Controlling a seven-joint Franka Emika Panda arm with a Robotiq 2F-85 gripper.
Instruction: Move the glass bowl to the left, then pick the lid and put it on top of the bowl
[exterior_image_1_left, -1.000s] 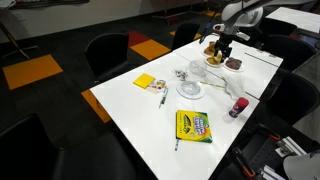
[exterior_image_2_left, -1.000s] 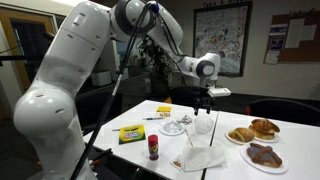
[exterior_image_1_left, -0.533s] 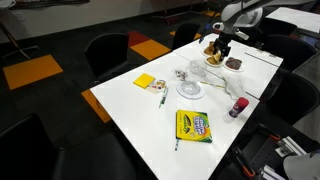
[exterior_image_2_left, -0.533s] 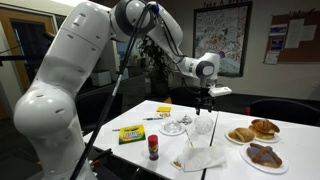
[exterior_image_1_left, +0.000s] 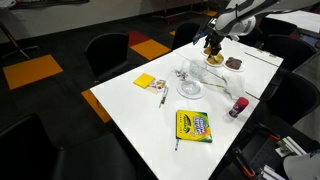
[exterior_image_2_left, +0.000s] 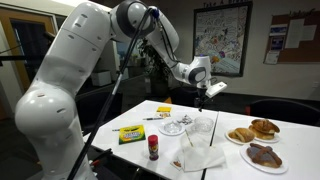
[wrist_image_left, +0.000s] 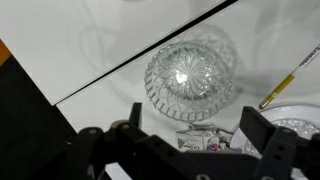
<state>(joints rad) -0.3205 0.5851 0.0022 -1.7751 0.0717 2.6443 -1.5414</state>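
The clear lid lies on a white plate and sits mid-table; it also shows in an exterior view (exterior_image_2_left: 175, 127). The clear glass bowl stands just behind it, and it also shows in an exterior view (exterior_image_2_left: 203, 125). In the wrist view the bowl (wrist_image_left: 190, 77) is a cut-glass round directly below the camera, and an arc of the white plate's rim (wrist_image_left: 297, 120) shows at the lower right. My gripper (exterior_image_1_left: 211, 45) (exterior_image_2_left: 201, 100) (wrist_image_left: 190, 150) hangs open and empty above the bowl, touching nothing.
A crayon box (exterior_image_1_left: 192, 125), a yellow sticky-note pad (exterior_image_1_left: 145, 82), a marker (exterior_image_1_left: 162, 98), a red-capped bottle (exterior_image_1_left: 238, 106), a napkin (exterior_image_1_left: 225, 88) and plates of brown food (exterior_image_1_left: 232, 63) share the table (exterior_image_1_left: 130, 100). A small packet (wrist_image_left: 200, 140) and a pencil (wrist_image_left: 290, 75) lie near the bowl.
My gripper has risen a little, tilted, and shifted sideways above the bowl. The bowl and the lid have not moved.
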